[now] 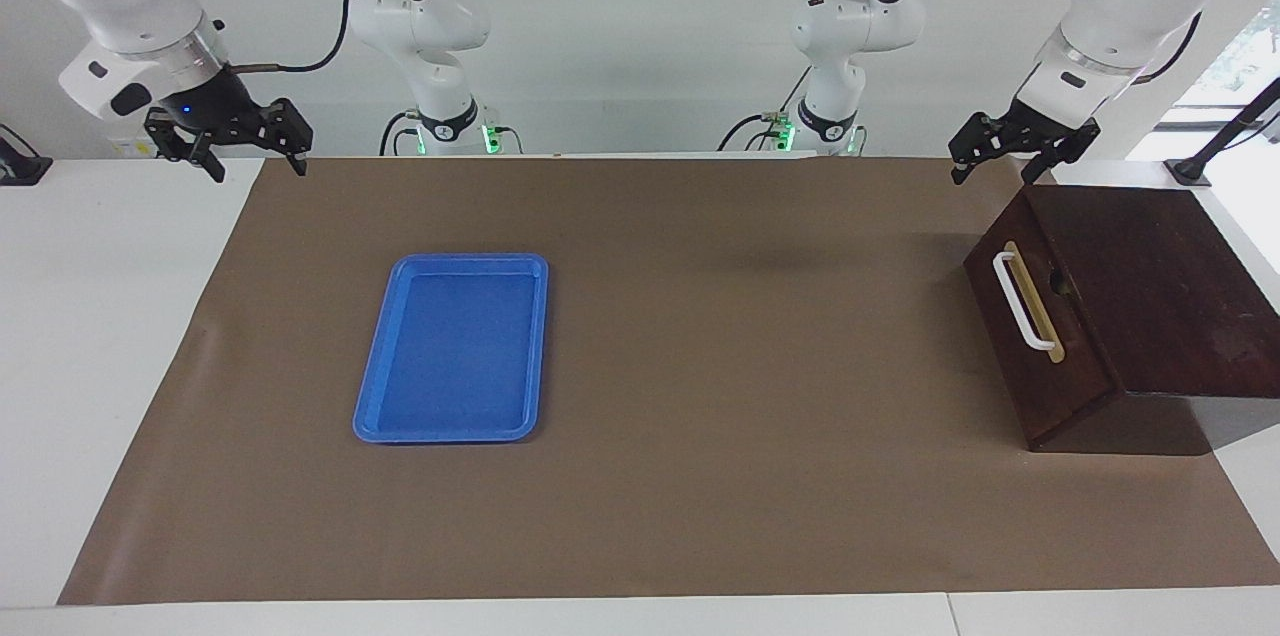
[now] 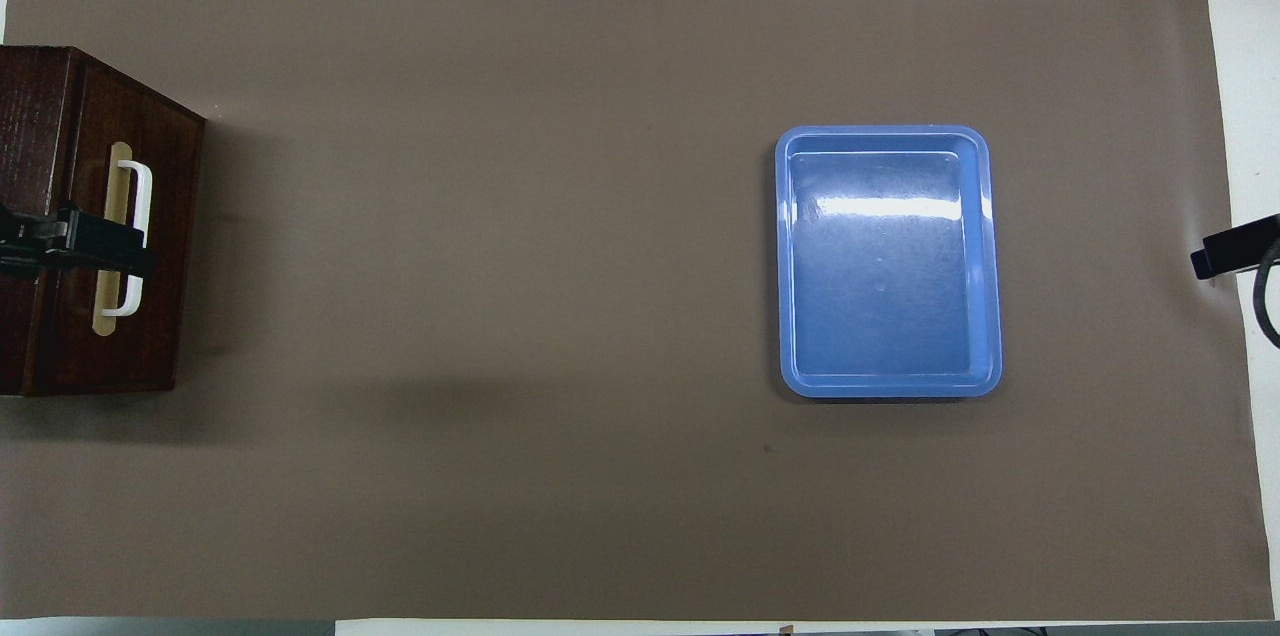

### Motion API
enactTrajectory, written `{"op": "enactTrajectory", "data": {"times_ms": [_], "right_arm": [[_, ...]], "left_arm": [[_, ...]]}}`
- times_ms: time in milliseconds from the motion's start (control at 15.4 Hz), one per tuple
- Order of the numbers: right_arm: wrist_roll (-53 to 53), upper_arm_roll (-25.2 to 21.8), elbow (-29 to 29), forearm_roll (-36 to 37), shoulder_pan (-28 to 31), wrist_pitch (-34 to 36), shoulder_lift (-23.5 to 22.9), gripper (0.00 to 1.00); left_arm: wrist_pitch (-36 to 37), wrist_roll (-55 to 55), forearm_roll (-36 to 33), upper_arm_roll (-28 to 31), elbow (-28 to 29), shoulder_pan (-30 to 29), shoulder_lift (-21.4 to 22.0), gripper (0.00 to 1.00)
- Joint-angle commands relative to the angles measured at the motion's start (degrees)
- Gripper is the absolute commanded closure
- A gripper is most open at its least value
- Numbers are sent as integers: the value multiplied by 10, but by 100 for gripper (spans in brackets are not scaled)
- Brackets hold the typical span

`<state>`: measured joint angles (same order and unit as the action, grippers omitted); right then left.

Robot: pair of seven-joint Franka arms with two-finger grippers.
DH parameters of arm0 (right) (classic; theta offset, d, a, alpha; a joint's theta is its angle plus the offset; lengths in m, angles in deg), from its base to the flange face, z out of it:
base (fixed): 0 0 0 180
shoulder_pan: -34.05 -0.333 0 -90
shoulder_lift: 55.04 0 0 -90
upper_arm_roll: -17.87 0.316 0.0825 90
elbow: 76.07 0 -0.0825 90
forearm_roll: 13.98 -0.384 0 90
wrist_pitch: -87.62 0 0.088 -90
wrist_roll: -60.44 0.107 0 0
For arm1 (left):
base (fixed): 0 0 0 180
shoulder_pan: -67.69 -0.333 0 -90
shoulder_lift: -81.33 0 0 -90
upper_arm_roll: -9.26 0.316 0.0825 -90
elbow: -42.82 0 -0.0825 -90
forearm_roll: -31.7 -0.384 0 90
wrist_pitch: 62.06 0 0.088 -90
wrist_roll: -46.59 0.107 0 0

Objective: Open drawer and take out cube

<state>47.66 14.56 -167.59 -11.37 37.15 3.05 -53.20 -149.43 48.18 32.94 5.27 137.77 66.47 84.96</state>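
Note:
The dark brown drawer stands shut at the left arm's end of the table, its white bar handle facing the middle of the mat. It also shows in the overhead view, where the handle is partly covered. The yellow cube is hidden. My left gripper is open and empty, raised over the drawer's corner nearest the robots; in the overhead view it overlaps the handle. My right gripper is open and empty, raised over the mat's edge at the right arm's end, and its tip shows in the overhead view.
An empty blue plastic tray lies on the brown mat toward the right arm's end, also in the overhead view. White table borders the mat on all sides.

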Motion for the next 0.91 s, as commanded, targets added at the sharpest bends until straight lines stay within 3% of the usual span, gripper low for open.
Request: {"op": "enactTrajectory", "data": {"times_ms": [0, 843], "right_arm": [[12, 6, -8, 4, 5, -2, 9, 0], [8, 5, -8, 5, 6, -2, 8, 0]], "left_arm": [[-10, 3, 4, -3, 9, -10, 5, 0], [-10, -2, 4, -7, 23, 14, 11, 0]]}}
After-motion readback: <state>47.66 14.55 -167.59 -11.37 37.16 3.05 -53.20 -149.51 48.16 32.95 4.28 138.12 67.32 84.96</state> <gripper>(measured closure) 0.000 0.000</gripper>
